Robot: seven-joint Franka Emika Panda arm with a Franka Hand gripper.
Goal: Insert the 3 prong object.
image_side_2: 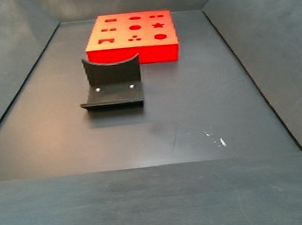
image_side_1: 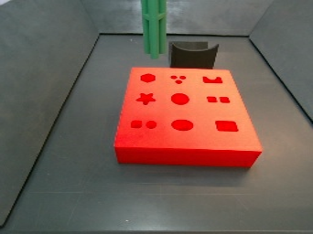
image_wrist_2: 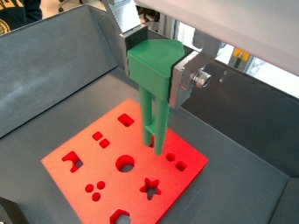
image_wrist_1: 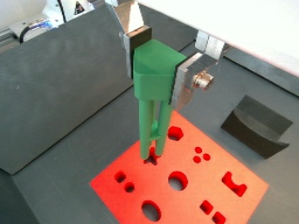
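Pincer [image_wrist_1: 156,54] grips the 3 prong object [image_wrist_1: 152,105] by its thick top, silver plates closed against either side of the green head in both wrist views, the prongs hanging straight down. From where I stand the peg is upright and held above the red board [image_side_1: 186,137], its tips close over the board's surface but, as far as I can tell, not yet in any hole. In a side view only the green shaft [image_side_1: 153,27] shows, coming down from above the board's far edge, near the back wall of the desk [image_side_1: 73,174].

The board lies flat toward one end of the desk and is cut with many shaped holes: circles, squares, a star, and a cluster of three small round holes [image_wrist_1: 200,157]. That cluster looks like the match for the three prongs, though I cannot be sure of the fit. In a wrist view the prong tips hover nearer the star-shaped hole [image_wrist_1: 151,158] than the cluster, so the peg does not seem lined up yet.

The dark grey curved block [image_side_2: 112,80] stands apart from the board, clear of the work.

The step in hand reads as carrying and aligning. Next comes a small sideways shift over the cluster, perhaps a twist to match, then a straight, gentle descent.
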